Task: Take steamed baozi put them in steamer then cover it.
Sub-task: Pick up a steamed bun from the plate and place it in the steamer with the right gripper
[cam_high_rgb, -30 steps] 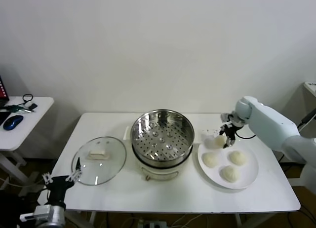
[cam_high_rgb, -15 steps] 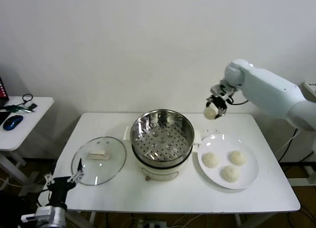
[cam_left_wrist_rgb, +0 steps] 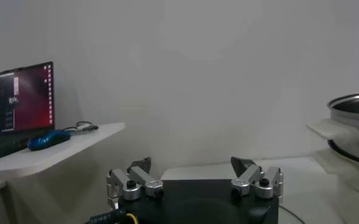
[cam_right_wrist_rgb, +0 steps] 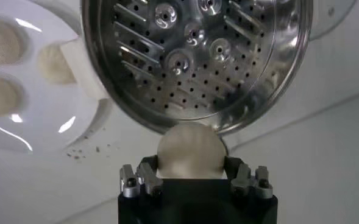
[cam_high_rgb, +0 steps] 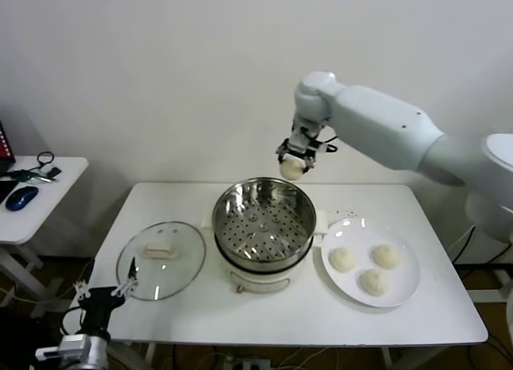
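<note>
My right gripper (cam_high_rgb: 293, 165) hangs high above the far rim of the steamer (cam_high_rgb: 263, 223), shut on one pale baozi (cam_high_rgb: 292, 168). In the right wrist view that baozi (cam_right_wrist_rgb: 190, 151) sits between the fingers, over the edge of the perforated steamer (cam_right_wrist_rgb: 197, 55). Three more baozi (cam_high_rgb: 342, 259) (cam_high_rgb: 385, 255) (cam_high_rgb: 373, 282) lie on the white plate (cam_high_rgb: 403, 287) to the steamer's right. The glass cover (cam_high_rgb: 161, 259) with its cream handle lies flat on the table, left of the steamer. My left gripper (cam_high_rgb: 104, 292) is parked well above the table's front left corner, open and holding nothing.
A small side table (cam_high_rgb: 32, 195) at the far left carries a blue mouse and cables. In the left wrist view a laptop (cam_left_wrist_rgb: 17, 100) stands on it. The steamer's white base (cam_high_rgb: 260, 284) sits mid-table.
My right gripper lifted one baozi off the plate and carried it up and left, from the plate's far edge to above the steamer's far rim. The left arm stayed still.
</note>
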Available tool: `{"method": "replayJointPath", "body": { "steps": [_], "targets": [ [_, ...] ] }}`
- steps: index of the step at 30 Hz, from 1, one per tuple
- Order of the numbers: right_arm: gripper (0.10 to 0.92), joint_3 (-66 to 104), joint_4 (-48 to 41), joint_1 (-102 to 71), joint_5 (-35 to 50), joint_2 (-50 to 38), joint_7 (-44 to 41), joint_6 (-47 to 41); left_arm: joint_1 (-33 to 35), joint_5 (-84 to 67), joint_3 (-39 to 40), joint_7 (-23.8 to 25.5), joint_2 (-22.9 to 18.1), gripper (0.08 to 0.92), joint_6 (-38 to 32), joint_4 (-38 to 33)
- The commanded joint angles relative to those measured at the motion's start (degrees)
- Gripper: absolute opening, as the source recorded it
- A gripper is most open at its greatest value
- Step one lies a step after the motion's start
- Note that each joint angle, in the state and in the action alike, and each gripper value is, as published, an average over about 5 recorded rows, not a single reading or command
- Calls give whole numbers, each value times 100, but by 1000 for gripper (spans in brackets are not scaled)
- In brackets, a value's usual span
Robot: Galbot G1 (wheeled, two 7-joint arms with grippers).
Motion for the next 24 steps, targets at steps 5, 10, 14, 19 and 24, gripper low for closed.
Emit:
{"method": "replayJointPath", "body": {
  "steps": [5, 10, 14, 19, 24],
  "targets": [
    [704, 230, -54, -711, -1343, 854, 32, 586, 79, 83, 22, -39, 56, 823, 38, -49],
    [704, 162, -110, -921, -1455, 886, -2, 579, 118, 186, 80, -89, 38, 823, 63, -103],
    [704, 150, -146, -1084, -1516, 873, -27, 551, 106, 222, 111, -99, 40, 823, 64, -83],
    [704, 203, -176, -1247, -1633, 802, -47, 505, 94, 267, 167, -112, 67, 823, 91, -95],
    [709, 229, -226, -1306, -1686, 778, -47, 491, 67, 317, 228, -122, 75, 823, 106, -77]
  ]
}}
